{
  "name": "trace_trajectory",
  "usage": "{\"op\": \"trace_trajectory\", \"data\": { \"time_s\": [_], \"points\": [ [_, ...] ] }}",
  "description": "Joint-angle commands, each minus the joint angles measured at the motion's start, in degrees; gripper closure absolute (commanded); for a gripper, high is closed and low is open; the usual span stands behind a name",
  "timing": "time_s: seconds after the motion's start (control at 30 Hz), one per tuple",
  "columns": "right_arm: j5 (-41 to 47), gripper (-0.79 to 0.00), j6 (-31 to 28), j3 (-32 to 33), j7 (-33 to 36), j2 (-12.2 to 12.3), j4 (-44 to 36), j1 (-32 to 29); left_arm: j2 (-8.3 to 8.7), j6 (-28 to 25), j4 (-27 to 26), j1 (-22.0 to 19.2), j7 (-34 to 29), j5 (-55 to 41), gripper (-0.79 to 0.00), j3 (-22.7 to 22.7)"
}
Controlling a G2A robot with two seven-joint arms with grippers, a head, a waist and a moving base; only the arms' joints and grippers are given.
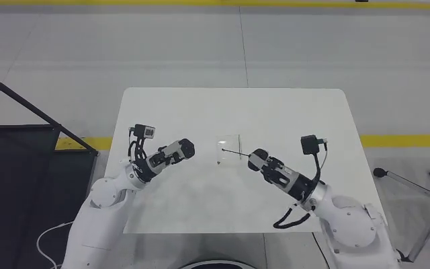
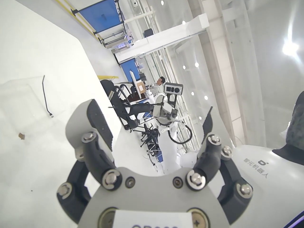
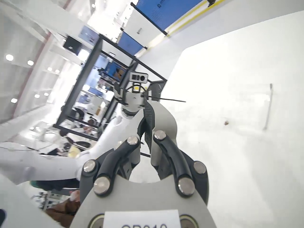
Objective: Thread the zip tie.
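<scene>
Over the table (image 1: 302,121), zip tie (image 1: 236,154) in right claw (image 1: 252,159) points leftward.

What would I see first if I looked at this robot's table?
First, the right claw, shut on a thin black zip tie that sticks out over the middle of the white table. Facing it is the left claw, wide open and holding nothing. A second zip tie lies flat on the table between them.

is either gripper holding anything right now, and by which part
The right gripper pinches a thin black zip tie near one end; the rest sticks out free. The left gripper is open and empty.
</scene>
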Motion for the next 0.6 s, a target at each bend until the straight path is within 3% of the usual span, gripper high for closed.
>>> {"op": "trace_trajectory", "data": {
  "time_s": [0.0,0.2,0.37,0.57],
  "points": [
    [-10.83,0.000,2.88,-2.09,-2.42,-0.01,-1.01,0.36,0.02,0.45,-0.04,0.17,0.91,-0.47,-0.785,-0.06],
    [-35.15,0.000,9.98,-10.83,-6.52,-0.31,-1.91,1.82,0.02,0.45,-0.04,0.17,0.91,-0.47,-0.785,-0.06],
    [-48.89,0.000,16.74,-17.17,-4.68,-0.92,-0.10,4.65,0.02,0.45,-0.04,0.17,0.91,-0.47,-0.785,-0.06],
    [-59.01,0.000,22.62,-23.89,0.90,-2.16,3.45,9.35,0.02,0.45,-0.04,0.17,0.91,-0.47,-0.785,-0.06]
  ]
}}
